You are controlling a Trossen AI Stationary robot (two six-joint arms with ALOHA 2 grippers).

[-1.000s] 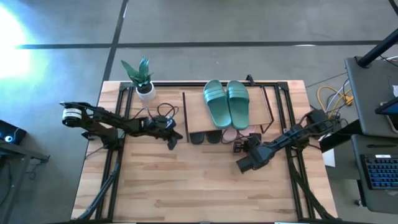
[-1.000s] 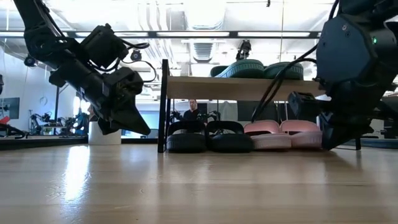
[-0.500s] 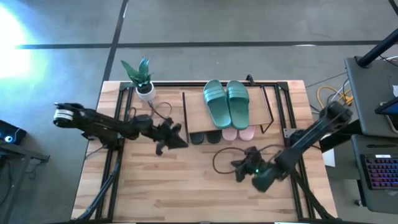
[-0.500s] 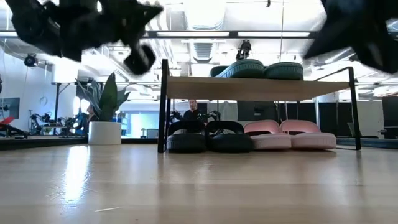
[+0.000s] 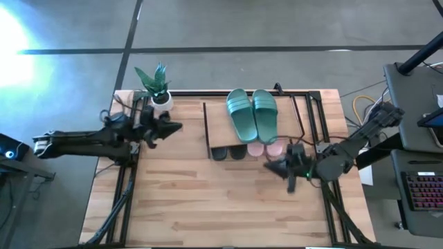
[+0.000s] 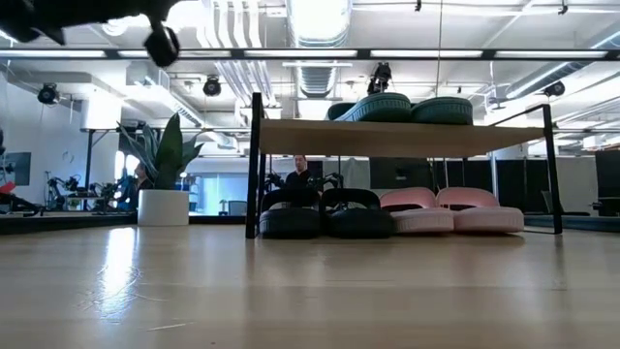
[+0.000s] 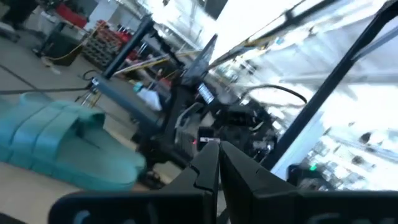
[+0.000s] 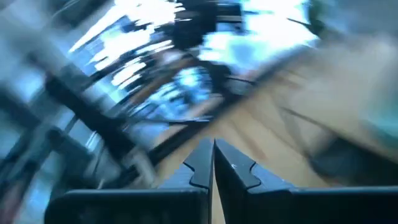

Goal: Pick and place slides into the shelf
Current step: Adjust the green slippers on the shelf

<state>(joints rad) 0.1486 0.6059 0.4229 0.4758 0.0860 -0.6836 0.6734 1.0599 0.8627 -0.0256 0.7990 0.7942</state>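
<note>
Both arms have pulled back; shelf [image 5: 214, 117] apparently full.

High view looks straight down; low view looks level across the worktop [image 6: 310, 291]; both share the shelf [image 5: 219, 123].

I see a little green plant [image 5: 154, 80] in a white pot [image 5: 162, 101] at the upper left of the wooden table [image 5: 221, 207]. At the right edge sits a keyboard [image 5: 422, 191]. Yellow cables [image 5: 367, 105] curl on the grey floor [image 5: 277, 24].
</note>
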